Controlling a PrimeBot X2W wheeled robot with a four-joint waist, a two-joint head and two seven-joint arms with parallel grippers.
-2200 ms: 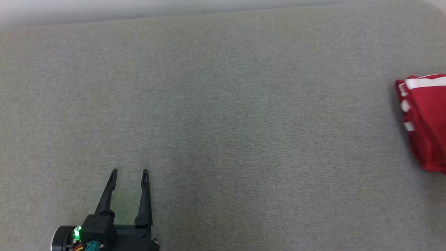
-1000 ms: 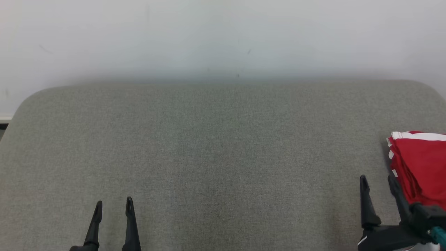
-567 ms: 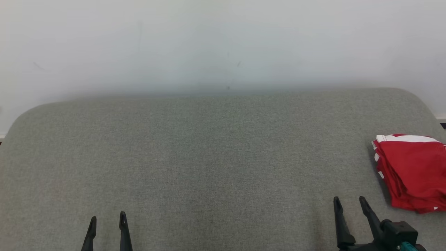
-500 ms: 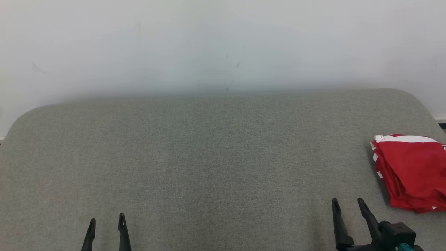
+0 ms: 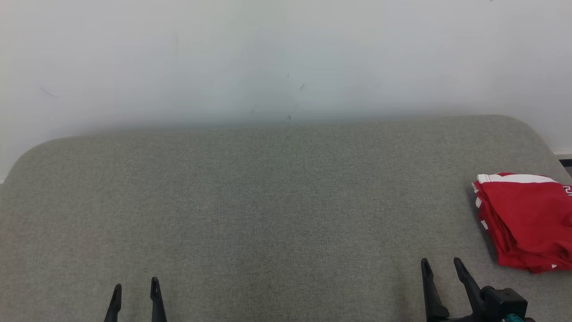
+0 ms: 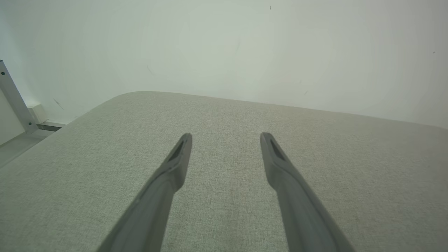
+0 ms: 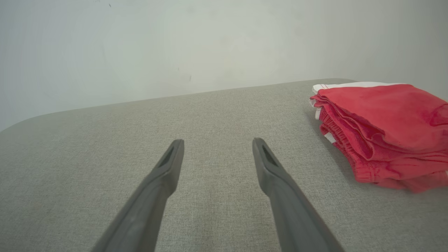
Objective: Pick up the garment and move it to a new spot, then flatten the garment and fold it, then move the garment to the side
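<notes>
A red garment [image 5: 525, 219] with white stripes lies folded in a thick stack at the right edge of the grey padded table [image 5: 277, 197]. In the right wrist view the garment [image 7: 381, 129] sits to the right of my fingers, apart from them. My right gripper [image 5: 440, 264] stands open at the lower right, left of the garment and not touching it, nothing between its fingers. My left gripper [image 5: 135, 286] is open at the lower left over bare cloth, empty as well. Both also show open in their wrist views: left gripper [image 6: 225, 134], right gripper [image 7: 217, 140].
A pale wall [image 5: 286, 58] rises behind the table's rounded far edge. In the left wrist view a metal bar [image 6: 14, 98] leans at the far left beyond the table corner, above a strip of floor.
The head camera tilted up, bringing more of the wall and my right gripper into view. In the last second my right gripper stayed nearly still, left of the garment. The garment lies still.
</notes>
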